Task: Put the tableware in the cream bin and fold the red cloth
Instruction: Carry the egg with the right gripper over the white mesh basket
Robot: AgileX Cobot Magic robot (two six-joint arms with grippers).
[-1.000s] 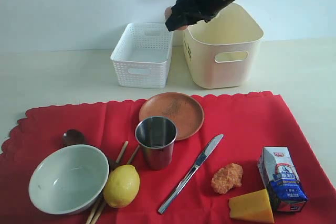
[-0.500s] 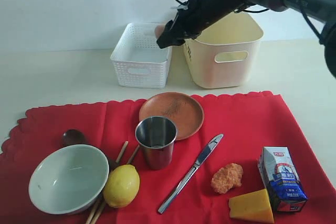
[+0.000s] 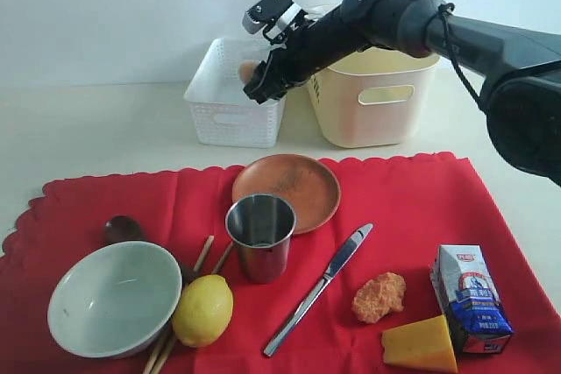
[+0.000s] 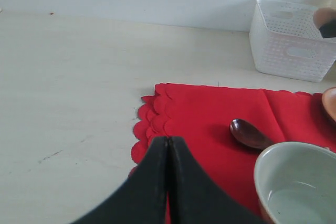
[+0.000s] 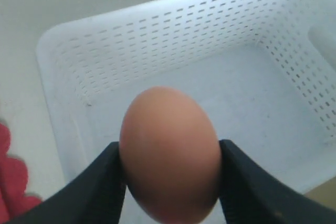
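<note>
The red cloth (image 3: 403,208) lies flat and carries the pale bowl (image 3: 114,297), steel cup (image 3: 260,236), brown plate (image 3: 287,190), dark spoon (image 3: 123,229), chopsticks (image 3: 207,253) and knife (image 3: 320,288). Behind it stands the cream bin (image 3: 372,85). My right gripper (image 3: 254,81) hangs over the white lattice basket (image 5: 252,87), shut on a brown egg (image 5: 169,150). My left gripper (image 4: 168,141) is shut with nothing in it, held well above the table and pointing forward, short of the red cloth's (image 4: 210,114) left side; the exterior view does not show it.
The white lattice basket (image 3: 235,98) stands left of the cream bin. On the cloth also lie a lemon (image 3: 203,310), a crumbly orange piece (image 3: 379,297), a cheese wedge (image 3: 421,345) and a milk carton (image 3: 472,299). Bare table surrounds the cloth.
My right arm has swung left and down from beside the cream bin to over the white basket, carrying the egg. Everything on the cloth has stayed put.
</note>
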